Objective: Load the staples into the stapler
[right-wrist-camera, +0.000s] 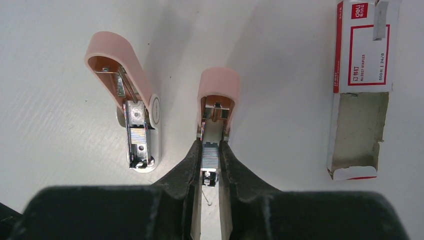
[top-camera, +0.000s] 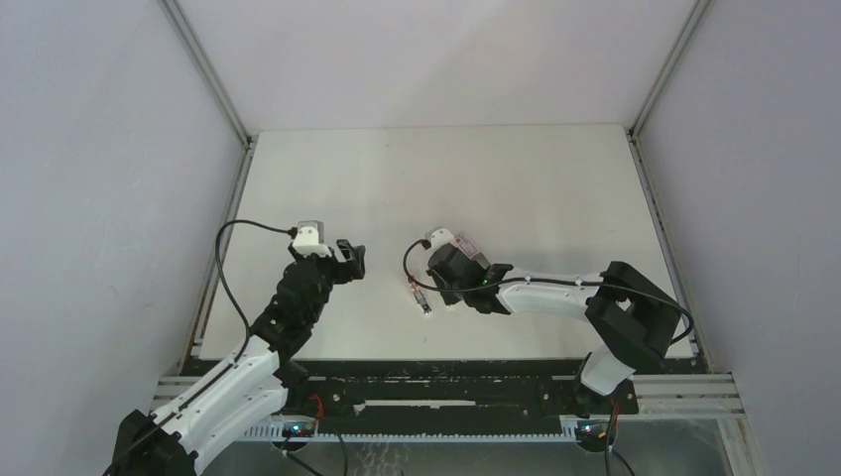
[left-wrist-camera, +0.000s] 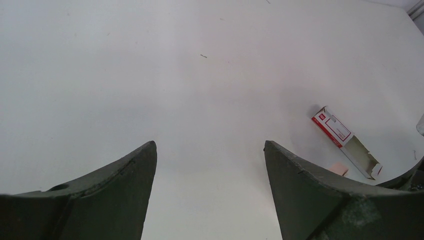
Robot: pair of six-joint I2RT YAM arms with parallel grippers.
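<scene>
In the right wrist view, my right gripper (right-wrist-camera: pixel 210 145) is shut on a short grey strip of staples (right-wrist-camera: pixel 210 159). The strip lies in line with the open metal channel of a pink stapler (right-wrist-camera: pixel 218 90), right at its near end. A second pink stapler (right-wrist-camera: pixel 131 107) lies open to the left, its metal magazine showing. The staple box (right-wrist-camera: pixel 364 50), white with red markings, lies to the right with its tray end open. My left gripper (left-wrist-camera: pixel 210 150) is open and empty over bare table, left of the box (left-wrist-camera: pixel 345 137). In the top view the arms (top-camera: pixel 352 260) (top-camera: pixel 436 283) face each other mid-table.
The white table (top-camera: pixel 446 178) has grey walls on both sides and a black rail along its near edge. A tiny loose staple (left-wrist-camera: pixel 203 56) lies on the table ahead of the left gripper.
</scene>
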